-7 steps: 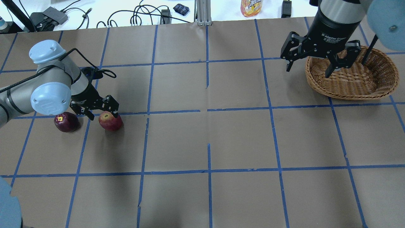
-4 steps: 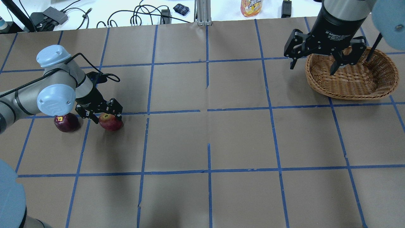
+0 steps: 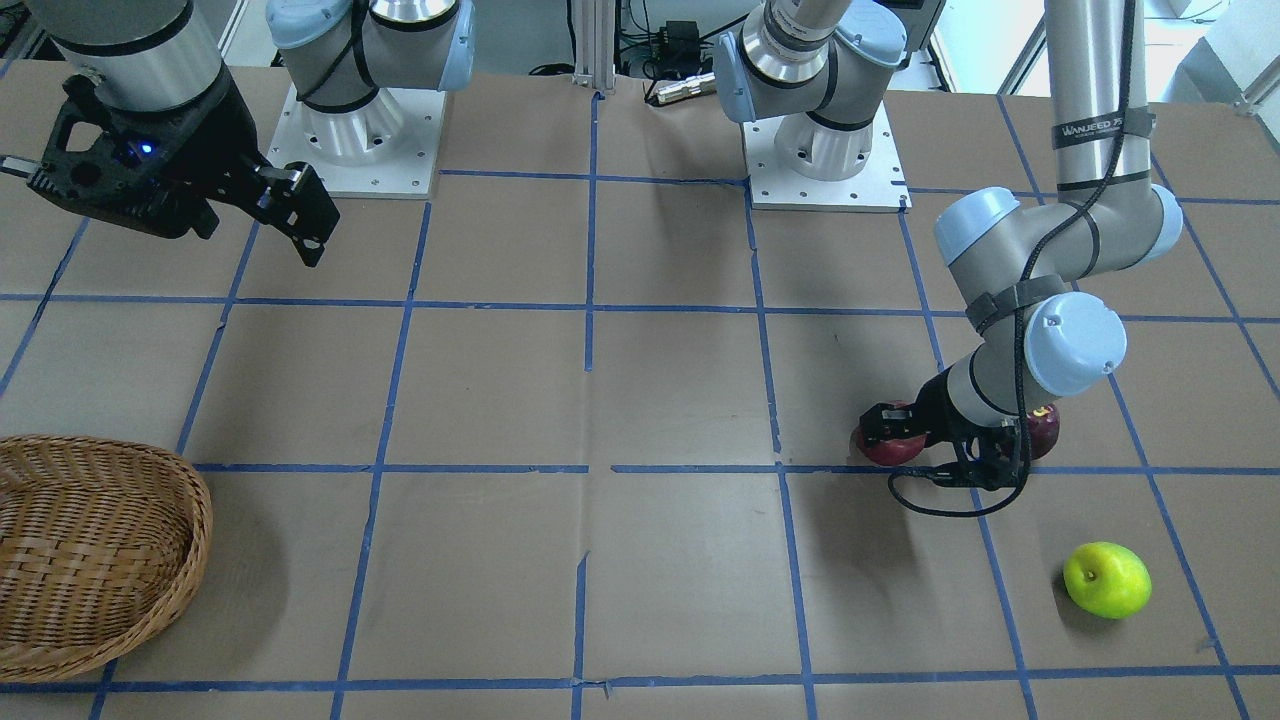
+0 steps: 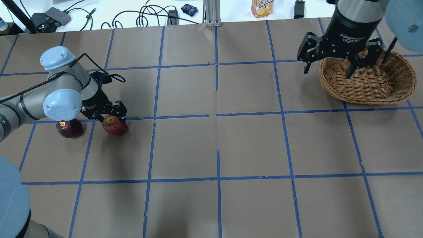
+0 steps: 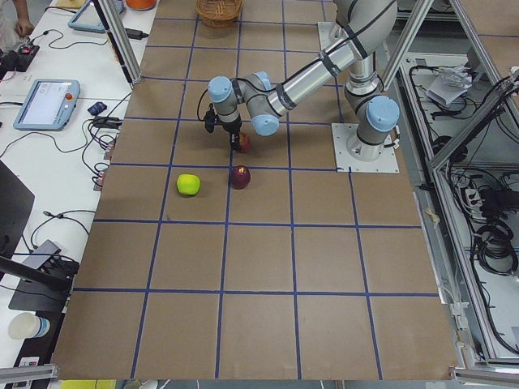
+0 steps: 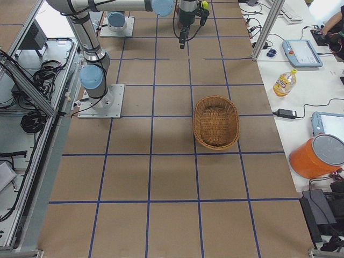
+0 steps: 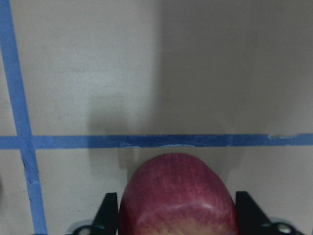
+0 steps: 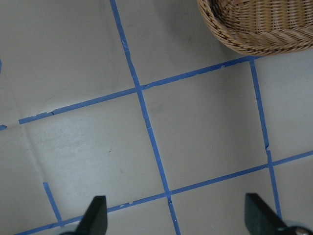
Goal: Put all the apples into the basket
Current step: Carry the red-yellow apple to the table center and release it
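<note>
My left gripper (image 4: 111,118) reaches low over the table and is starting to close around the red apple (image 4: 114,125). In the left wrist view its fingers (image 7: 110,215) are on both sides of that apple (image 7: 178,196). The dark maroon apple (image 4: 69,128) lies just left of it, under the left arm's elbow. The yellow-green apple (image 3: 1106,580) sits alone toward the far edge and is out of the overhead view. The wicker basket (image 4: 366,89) stands empty at the right. My right gripper (image 4: 327,73) hangs open high over the table, left of the basket, with nothing between its fingers.
Blue tape lines divide the brown table into squares. An orange bottle (image 4: 262,7), cables and small devices lie beyond the far edge. Both arm bases (image 3: 350,150) stand at the robot's side of the table.
The left gripper has lowered around the red apple and started to close on it. The right gripper has stayed at the same height and drifted right.
</note>
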Action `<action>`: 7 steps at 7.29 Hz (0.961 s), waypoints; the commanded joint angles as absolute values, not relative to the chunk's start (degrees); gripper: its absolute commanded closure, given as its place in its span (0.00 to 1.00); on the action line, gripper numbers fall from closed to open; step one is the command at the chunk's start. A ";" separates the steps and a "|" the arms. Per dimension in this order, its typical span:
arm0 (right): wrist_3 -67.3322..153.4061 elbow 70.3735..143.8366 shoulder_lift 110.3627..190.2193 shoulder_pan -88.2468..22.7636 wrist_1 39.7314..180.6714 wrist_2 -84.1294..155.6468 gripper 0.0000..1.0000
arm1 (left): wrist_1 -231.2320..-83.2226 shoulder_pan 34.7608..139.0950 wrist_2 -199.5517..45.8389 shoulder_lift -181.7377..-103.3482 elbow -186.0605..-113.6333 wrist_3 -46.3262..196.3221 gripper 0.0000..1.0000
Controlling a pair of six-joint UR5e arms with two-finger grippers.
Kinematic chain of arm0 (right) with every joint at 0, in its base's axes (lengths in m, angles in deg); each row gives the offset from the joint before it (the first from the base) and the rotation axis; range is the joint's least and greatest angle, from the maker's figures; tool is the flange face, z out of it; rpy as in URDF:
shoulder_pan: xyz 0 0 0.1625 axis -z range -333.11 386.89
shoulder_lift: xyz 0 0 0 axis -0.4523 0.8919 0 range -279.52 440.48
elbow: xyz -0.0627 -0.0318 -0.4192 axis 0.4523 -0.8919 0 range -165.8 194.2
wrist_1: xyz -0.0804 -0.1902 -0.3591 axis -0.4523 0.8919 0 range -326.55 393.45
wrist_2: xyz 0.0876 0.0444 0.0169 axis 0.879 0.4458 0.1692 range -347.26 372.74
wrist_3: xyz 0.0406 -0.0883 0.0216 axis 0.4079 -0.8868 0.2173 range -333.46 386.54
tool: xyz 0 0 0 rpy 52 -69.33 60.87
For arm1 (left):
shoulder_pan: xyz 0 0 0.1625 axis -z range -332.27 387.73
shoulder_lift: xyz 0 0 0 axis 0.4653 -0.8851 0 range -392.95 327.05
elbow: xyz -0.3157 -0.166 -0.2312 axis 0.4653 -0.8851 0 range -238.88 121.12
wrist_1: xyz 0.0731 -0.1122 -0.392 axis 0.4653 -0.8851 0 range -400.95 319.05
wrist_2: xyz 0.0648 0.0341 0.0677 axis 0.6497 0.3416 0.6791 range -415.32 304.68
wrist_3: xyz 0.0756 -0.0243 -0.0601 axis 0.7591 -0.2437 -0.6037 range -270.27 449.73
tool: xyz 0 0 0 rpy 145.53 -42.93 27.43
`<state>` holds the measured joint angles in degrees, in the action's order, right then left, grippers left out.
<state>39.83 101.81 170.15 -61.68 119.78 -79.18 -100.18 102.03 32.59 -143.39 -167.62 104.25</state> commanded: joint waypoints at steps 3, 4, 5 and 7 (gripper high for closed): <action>40.16 101.92 170.31 -61.53 119.24 -77.88 0.00 | -108.70 110.05 28.82 -142.37 -158.31 94.61 0.70; 40.16 102.35 170.13 -61.53 117.06 -78.31 0.00 | -108.45 114.87 26.09 -143.16 -156.02 88.56 0.70; 40.07 102.35 169.96 -61.53 116.95 -77.97 0.00 | -107.49 120.92 25.98 -144.38 -153.47 80.41 0.70; 39.55 102.61 169.69 -61.35 116.86 -77.61 0.00 | -101.99 128.77 25.89 -148.85 -149.43 67.11 0.70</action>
<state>39.92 102.47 169.84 -61.48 117.04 -77.76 -105.64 123.68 26.08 -146.17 -152.04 75.13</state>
